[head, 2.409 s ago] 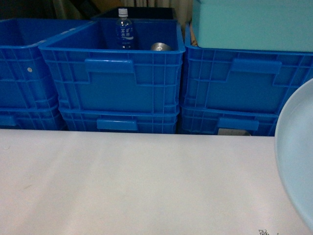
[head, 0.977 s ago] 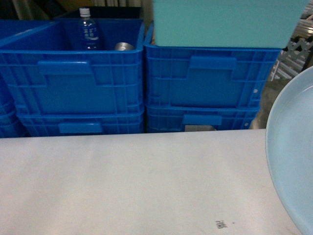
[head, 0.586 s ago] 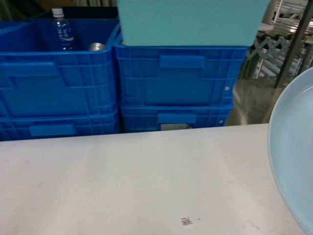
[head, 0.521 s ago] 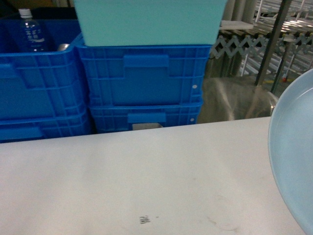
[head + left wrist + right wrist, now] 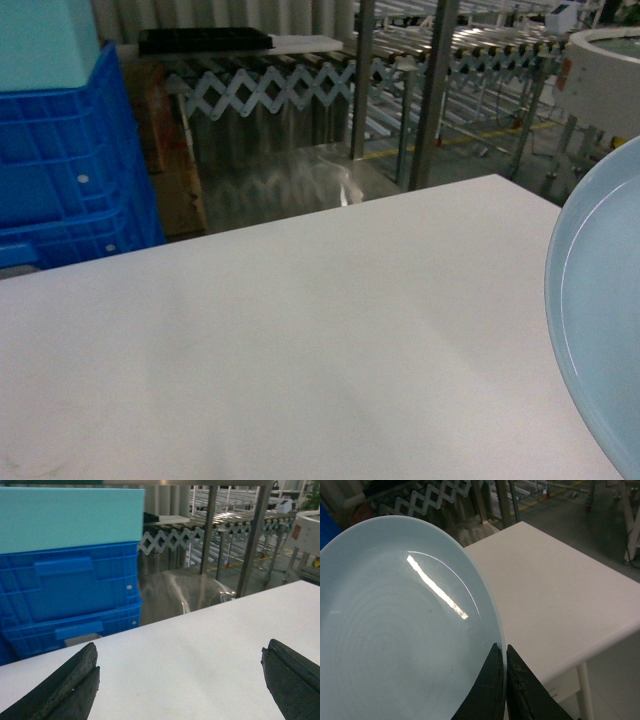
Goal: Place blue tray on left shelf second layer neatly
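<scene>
Blue tray (image 5: 395, 630) is held up in the air on the right side, over the right end of the white table (image 5: 300, 330), pinched at its near rim by the right gripper (image 5: 504, 680), whose two dark fingers are clamped together on the rim edge. In the head view only the tray's left arc shows at the right border. Left gripper (image 5: 180, 680) carries nothing, jaws wide apart, hovering well above the table. Far left: stacked blue crates (image 5: 60, 170) with a turquoise box (image 5: 40, 40) on top; roller conveyor racks (image 5: 470, 50) far behind. The target shelf tier isn't clearly identifiable here. Step looks like transport toward the shelf. To do it well: keep the pinch firm, since a single rim grip could let the smooth plate swing or slip; keep it level, clear the table edge, and line up square before sliding in.
</scene>
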{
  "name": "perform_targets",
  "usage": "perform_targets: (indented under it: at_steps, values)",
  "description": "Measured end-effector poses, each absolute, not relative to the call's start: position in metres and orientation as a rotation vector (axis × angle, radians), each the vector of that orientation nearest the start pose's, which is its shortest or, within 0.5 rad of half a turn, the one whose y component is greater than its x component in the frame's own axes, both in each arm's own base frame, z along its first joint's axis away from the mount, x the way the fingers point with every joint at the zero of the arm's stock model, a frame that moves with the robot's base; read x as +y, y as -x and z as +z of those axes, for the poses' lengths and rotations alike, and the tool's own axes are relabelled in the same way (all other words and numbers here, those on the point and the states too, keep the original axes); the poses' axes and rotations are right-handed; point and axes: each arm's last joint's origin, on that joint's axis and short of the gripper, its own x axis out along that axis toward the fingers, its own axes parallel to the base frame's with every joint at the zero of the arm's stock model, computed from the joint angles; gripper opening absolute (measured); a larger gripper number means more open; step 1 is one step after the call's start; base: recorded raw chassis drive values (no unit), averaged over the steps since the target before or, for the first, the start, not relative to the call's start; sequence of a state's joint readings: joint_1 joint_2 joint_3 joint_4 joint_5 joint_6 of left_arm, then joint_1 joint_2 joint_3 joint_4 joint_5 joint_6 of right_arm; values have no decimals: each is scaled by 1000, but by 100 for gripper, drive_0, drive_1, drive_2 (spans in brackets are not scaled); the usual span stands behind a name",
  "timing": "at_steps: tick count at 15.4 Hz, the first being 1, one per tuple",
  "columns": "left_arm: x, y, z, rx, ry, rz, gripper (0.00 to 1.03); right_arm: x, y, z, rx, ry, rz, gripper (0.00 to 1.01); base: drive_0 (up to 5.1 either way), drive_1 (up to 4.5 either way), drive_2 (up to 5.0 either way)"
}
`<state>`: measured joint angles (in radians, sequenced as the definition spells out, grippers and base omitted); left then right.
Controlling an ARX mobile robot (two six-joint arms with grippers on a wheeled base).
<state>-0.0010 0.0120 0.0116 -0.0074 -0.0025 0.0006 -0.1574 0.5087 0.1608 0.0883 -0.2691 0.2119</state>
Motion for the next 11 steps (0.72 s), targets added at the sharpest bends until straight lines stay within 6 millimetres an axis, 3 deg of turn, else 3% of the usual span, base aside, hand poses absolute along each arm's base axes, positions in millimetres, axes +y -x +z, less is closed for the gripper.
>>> perform_targets:
  at_steps: [11]
  values:
    - [0,-98,166,3,-1,0,98,-13,-132,180,266,-266,83,2,349,-391,-391]
